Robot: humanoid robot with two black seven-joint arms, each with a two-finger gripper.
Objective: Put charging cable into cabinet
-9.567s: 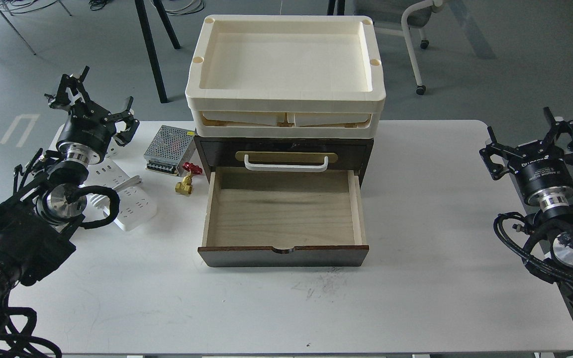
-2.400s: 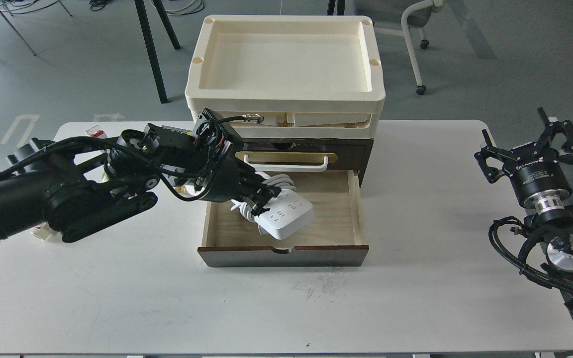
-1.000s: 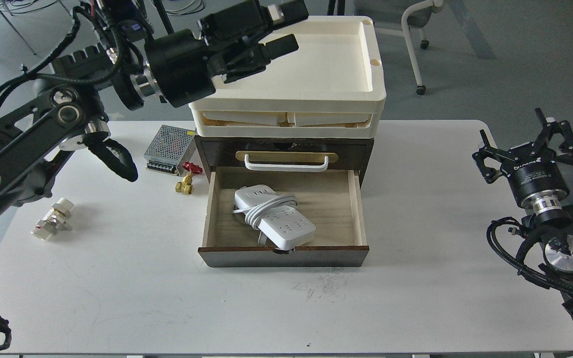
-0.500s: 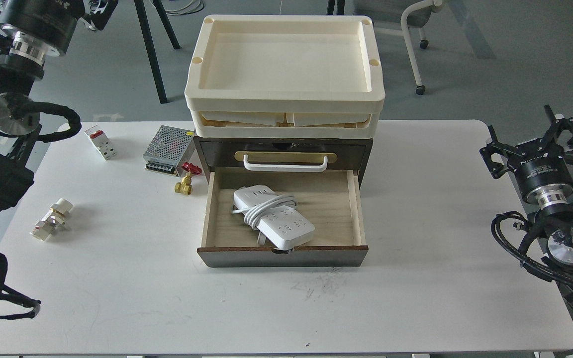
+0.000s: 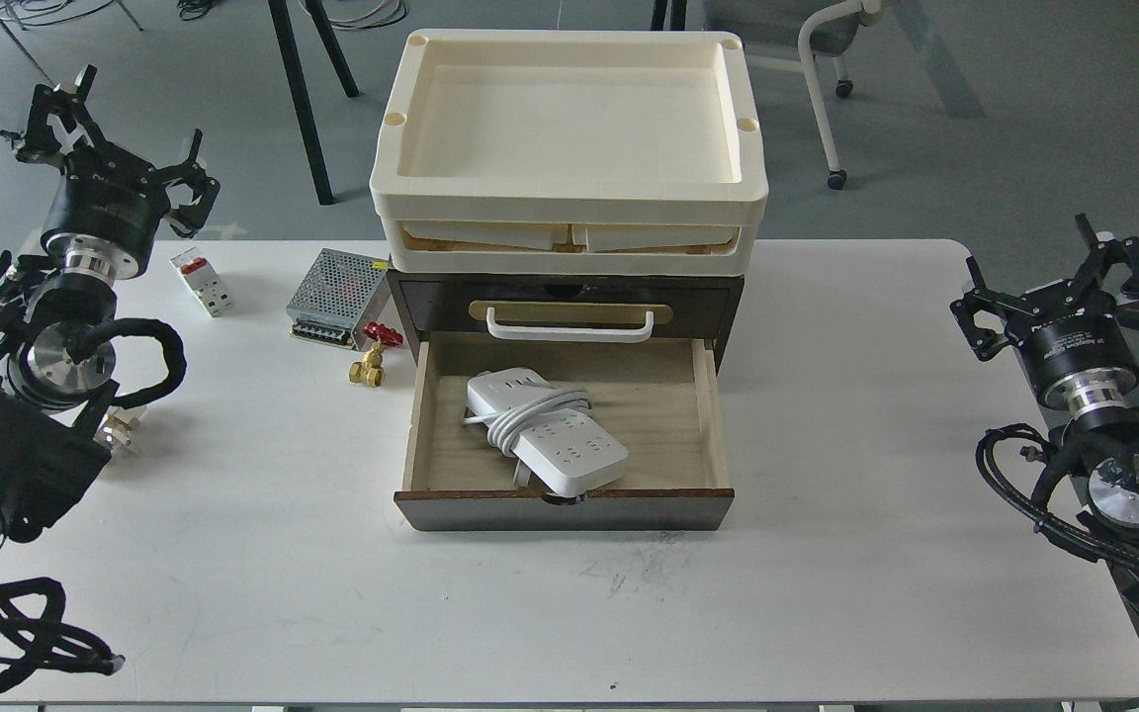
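Observation:
The charging cable (image 5: 550,435), a white power strip with its cord coiled around the middle, lies inside the pulled-out lower drawer of the dark brown cabinet (image 5: 564,509). The drawer stands open toward me. The upper drawer is shut, with a white handle (image 5: 569,326) on a brass plate. Cream trays (image 5: 568,213) are stacked on top. My left gripper (image 5: 105,148) is open and empty, raised over the table's far left edge, well away from the drawer. My right gripper (image 5: 1054,272) is open and empty at the far right edge.
Left of the cabinet lie a metal mesh power supply box (image 5: 334,295), a brass valve with a red handle (image 5: 372,358) and a small white breaker with a red switch (image 5: 200,281). A small fitting (image 5: 120,427) sits partly behind my left arm.
My left arm carried the charging cable into the drawer, let it go, lifted away and swung back to the far left. In the last half second it rose a little. The right arm stayed put.

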